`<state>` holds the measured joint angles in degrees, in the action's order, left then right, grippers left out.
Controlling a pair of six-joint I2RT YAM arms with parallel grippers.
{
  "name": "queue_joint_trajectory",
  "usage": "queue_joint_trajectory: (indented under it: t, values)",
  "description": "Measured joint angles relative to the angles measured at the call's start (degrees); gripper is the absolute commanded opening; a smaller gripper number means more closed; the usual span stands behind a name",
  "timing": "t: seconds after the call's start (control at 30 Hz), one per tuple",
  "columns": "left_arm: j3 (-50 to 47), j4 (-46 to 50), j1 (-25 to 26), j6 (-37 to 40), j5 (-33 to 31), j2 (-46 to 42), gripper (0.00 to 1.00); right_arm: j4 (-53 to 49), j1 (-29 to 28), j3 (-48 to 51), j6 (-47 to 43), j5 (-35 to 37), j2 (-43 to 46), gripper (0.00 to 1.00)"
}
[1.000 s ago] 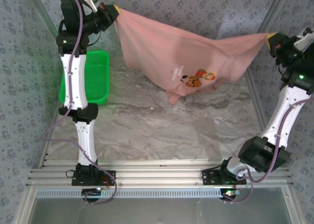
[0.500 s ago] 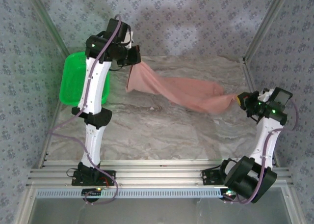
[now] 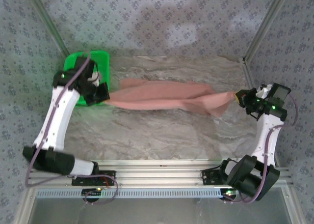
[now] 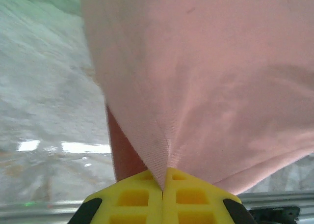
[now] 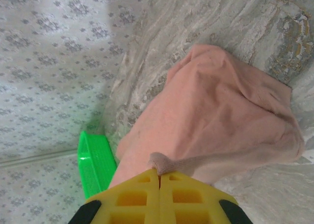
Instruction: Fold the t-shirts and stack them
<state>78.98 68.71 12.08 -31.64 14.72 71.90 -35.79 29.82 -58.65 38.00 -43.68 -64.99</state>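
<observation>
Both pairs of fingers are clenched on cloth. The yellow fingers (image 4: 132, 199) of the left gripper (image 3: 105, 96) meet flush with a pink fold coming out of their seam. Those of the right gripper (image 3: 239, 96) pinch a rolled hem the same way in the right wrist view.

The marbled table (image 3: 162, 135) lies under everything. Across its far half the t-shirt (image 3: 162, 95) hangs as a broad sheet between the grippers, with its long axis running 9 o'clock to 3 o'clock in the top view. It is widest towards the right end, where a loose lobe hangs towards 5 o'clock. The middle seems to sag onto the marble, though I cannot tell for certain that it rests there. No print shows on the surface facing up. The green basket (image 3: 78, 62) sits at the table's 10 o'clock corner, just behind the left gripper and apart from the shirt.

The coming move turns on that stretched line. From the left gripper the cloth leads off to 3 o'clock, and from the right gripper to 9 o'clock, so the whole garment lies between them. Each arm holds one end, and neither is nearer the bulk. Judging from this, the shirt is spread rather than bunched. It would need to be laid down flat along that same axis before any fold could be made. The main risk I see is a twist locked into the sheet.
</observation>
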Motion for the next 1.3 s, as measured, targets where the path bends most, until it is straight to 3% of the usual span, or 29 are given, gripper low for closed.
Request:
queue_joint_trajectory:
  t: [0.27,0.63,0.77,1.0,1.13,1.3]
  values:
    - [-27.98,-12.94,0.42,-7.89,1.38,-11.52,0.00,-8.35,-0.98,1.11,-5.05,6.40,-0.04,0.00]
    - [-47.80,-18.08,0.92,-17.38,0.70,-26.51,0.01,-16.26,-1.33,3.41,-9.38,14.80,0.07,0.00]
    - [-51.80,-19.65,3.48,-21.03,0.74,-26.91,0.15,-16.81,-1.49,5.42,-9.49,16.11,0.13,0.00]
    - [-55.17,-17.90,3.72,-26.38,-1.01,-27.67,0.48,-17.64,-2.14,7.48,-9.51,17.42,0.74,0.00]
    - [-55.17,-16.55,4.28,-31.76,-0.46,-32.96,0.53,-17.62,-2.64,7.48,-9.51,17.46,0.83,0.00]
    - [-55.91,-17.57,8.22,-38.99,1.68,-35.71,0.52,-17.49,-3.06,7.50,-9.51,17.42,0.81,0.00]
